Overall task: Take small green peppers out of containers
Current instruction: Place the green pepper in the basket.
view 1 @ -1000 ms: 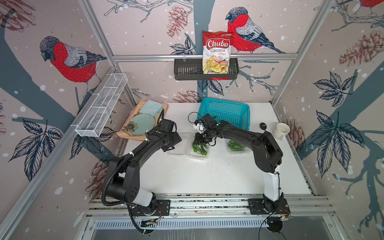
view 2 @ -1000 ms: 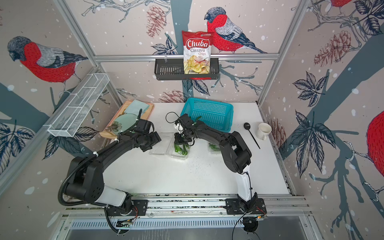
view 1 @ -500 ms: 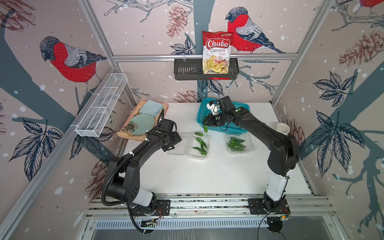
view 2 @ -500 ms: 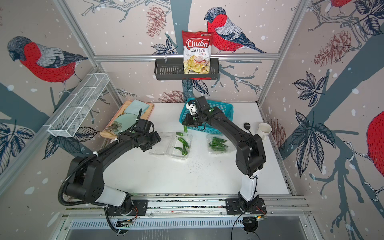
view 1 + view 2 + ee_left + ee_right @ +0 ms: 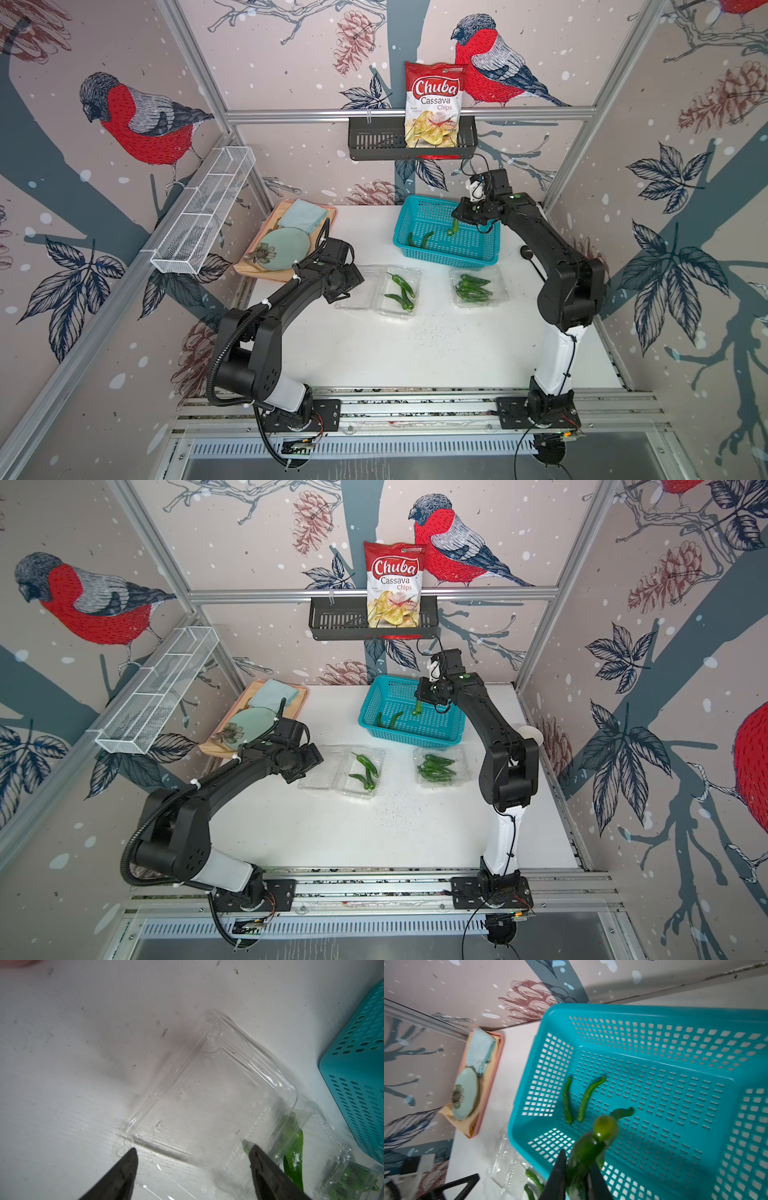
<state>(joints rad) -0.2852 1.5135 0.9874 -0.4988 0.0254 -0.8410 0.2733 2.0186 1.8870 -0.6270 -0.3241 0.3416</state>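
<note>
Inside open container [image 5: 385,310], three green peppers [image 5: 401,283].

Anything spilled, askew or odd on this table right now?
Yes: tiny dark specks lie scattered on the white table, just in front of the open container, like spilled grit. What they are is too small to tell. Nothing else stands out.

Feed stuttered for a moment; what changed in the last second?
The right gripper lifted a pepper from the open container and carried it over the turquoise basket, still clamped. The left gripper stayed open by the lid; the other container stayed put.
</note>
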